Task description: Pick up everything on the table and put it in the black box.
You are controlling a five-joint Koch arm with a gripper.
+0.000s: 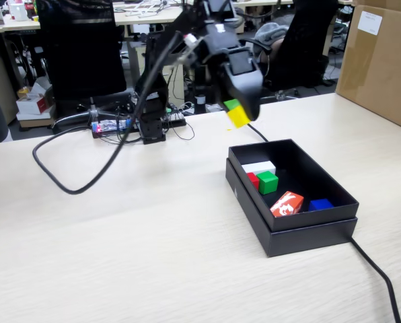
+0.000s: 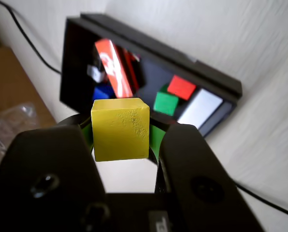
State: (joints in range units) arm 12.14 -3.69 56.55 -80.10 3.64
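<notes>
My gripper (image 1: 237, 114) (image 2: 120, 130) is shut on the yellow cube (image 1: 239, 117) (image 2: 120, 128), its green-lined jaws pressing both sides. It hangs in the air above the table (image 1: 120, 229), just behind the far rim of the black box (image 1: 308, 232) (image 2: 216, 77). Inside the box lie the green cube (image 1: 268, 182) (image 2: 165, 103) and the red cube (image 1: 253, 180) (image 2: 181, 87), side by side and touching.
The box also holds a white block (image 1: 259, 167) (image 2: 199, 108), a red-and-white packet (image 1: 286, 203) (image 2: 111, 67) and a blue piece (image 1: 319, 204) (image 2: 101, 93). A brown carton (image 1: 379, 60) stands at the right. Black cables (image 1: 73, 176) cross the table.
</notes>
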